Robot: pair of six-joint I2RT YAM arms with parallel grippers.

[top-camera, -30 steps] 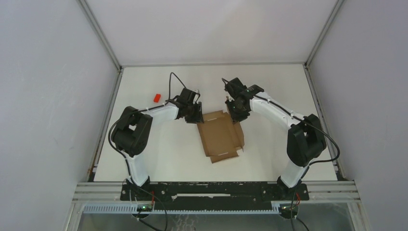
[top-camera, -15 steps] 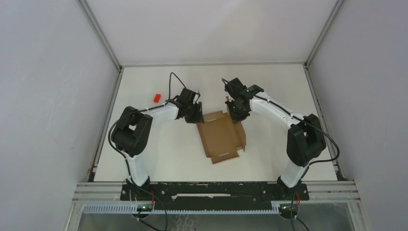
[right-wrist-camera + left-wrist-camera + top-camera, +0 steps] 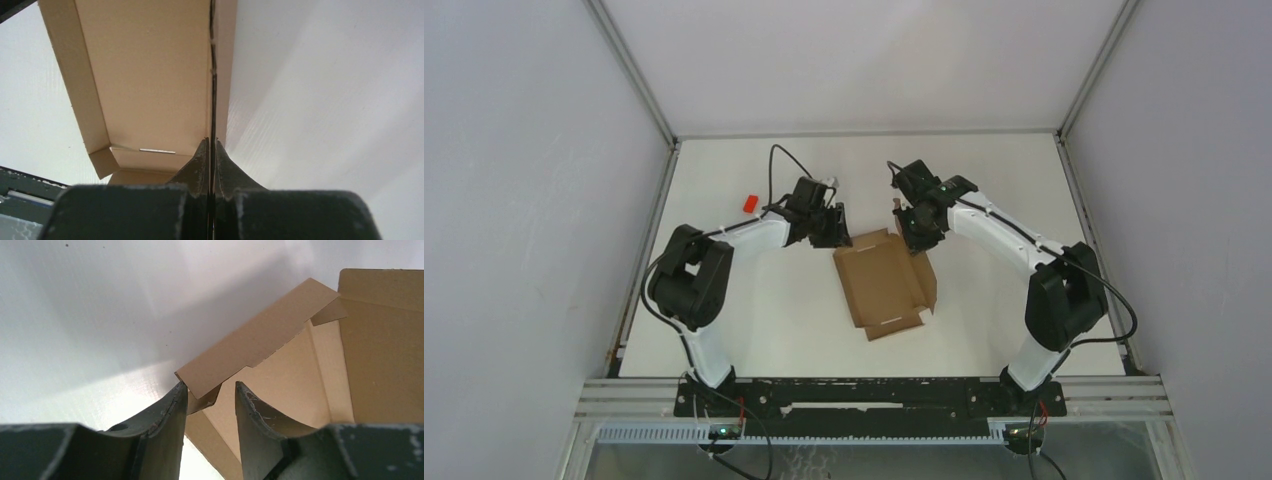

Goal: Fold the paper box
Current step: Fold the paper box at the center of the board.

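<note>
1. Box [image 3: 882,282]: plain brown matte cardboard, a die-cut sheet with a flat rectangular floor and creased flaps. It lies on the white tabletop [image 3: 754,300] between the two claws, reaching from them back toward the arm bases.
2. Left claw [image 3: 210,386]: released. Its dark curved fingers stand apart, and the corner of a raised flap with a small tab sits in the gap, close against one finger and clear of the other.
3. Right claw [image 3: 210,142]: clenched on the box's upright side wall. The wall shows edge-on as a thin line running in between the pressed fingers.
4. The wrist views show the stepped flap edge and the wall's thin edge. Only the top view shows the whole outline and a small red block [image 3: 750,203] left of the left claw, well apart from the box.
</note>
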